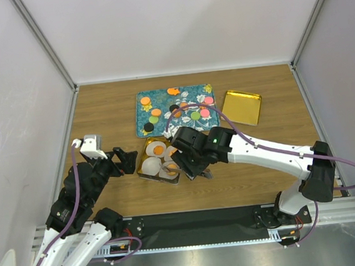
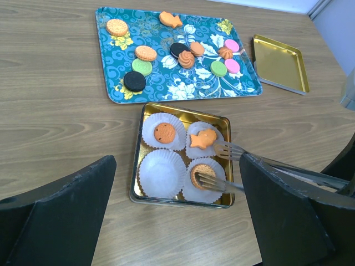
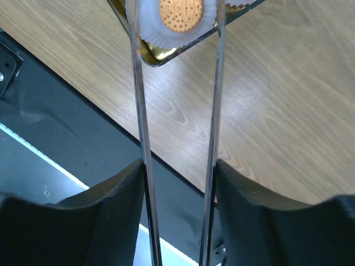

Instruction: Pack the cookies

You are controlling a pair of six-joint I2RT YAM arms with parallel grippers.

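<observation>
1. Evidently I'm finishing a placement: my right hand (image 3: 178, 169) clamps the tongs (image 3: 138, 111), whose thin steel blades straddle a round, dotted cookie (image 3: 180, 14) without apparent contact. It lies in a pleated paper cup (image 2: 194, 195) of the gold tin (image 2: 183, 111).
2. My left hand (image 1: 122, 161) hangs released and holds nothing, beside the tin.
3. Three cups are filled and the fourth cup (image 2: 161, 173) is bare. The other cookies (image 2: 146, 53) lie on the glossy teal tray (image 2: 166, 88).
4. Next, I judge: lift the tongs clear, then pinch another flat disc gently, since they look brittle.
</observation>
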